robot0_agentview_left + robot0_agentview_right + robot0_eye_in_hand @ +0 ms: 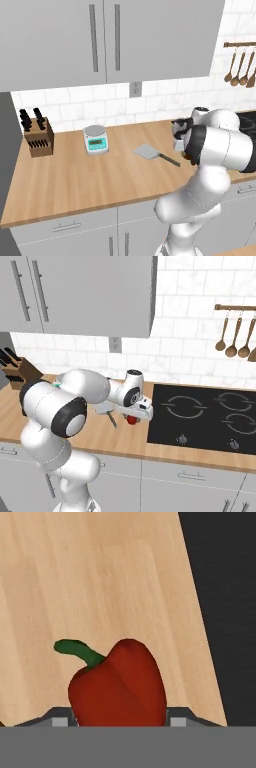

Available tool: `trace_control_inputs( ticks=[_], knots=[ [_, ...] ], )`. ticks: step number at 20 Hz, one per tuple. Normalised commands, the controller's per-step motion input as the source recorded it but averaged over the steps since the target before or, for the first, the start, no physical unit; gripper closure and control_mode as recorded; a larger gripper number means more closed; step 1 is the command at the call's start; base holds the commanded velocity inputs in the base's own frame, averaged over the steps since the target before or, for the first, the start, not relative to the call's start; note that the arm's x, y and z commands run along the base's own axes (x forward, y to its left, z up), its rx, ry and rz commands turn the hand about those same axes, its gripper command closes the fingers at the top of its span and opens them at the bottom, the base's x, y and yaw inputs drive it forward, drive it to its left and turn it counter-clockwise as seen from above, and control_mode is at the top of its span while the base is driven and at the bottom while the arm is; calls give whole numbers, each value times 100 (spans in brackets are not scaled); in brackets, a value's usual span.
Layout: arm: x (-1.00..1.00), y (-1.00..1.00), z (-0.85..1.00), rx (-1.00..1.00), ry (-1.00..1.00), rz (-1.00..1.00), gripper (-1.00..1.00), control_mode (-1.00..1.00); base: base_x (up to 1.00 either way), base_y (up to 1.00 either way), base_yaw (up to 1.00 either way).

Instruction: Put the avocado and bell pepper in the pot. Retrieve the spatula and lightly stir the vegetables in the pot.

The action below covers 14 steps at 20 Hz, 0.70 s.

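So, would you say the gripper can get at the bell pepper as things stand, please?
Probably yes. In the hand view the bell pepper sits right between the finger tips of the gripper, lying on the wooden counter beside the dark cooktop, with nothing in between. Whether the jaws already press it, I cannot tell.

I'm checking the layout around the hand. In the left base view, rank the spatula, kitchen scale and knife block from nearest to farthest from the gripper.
1. The spatula, on the counter just left of the gripper, which sits over the bell pepper.
2. The kitchen scale, farther left, near the wall.
3. The knife block, at the counter's far left end.
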Motion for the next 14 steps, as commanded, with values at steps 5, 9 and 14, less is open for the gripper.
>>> trace_control_inputs(
  ticks=[5,9,14],
  knots=[
    [-98,39,99,4,-29,5,100,-100,0,0,0],
    [-85,61,100,0,-9,11,100,-100,0,0,0],
    [-75,82,100,0,-1,17,100,-100,0,0,0]
  ],
)
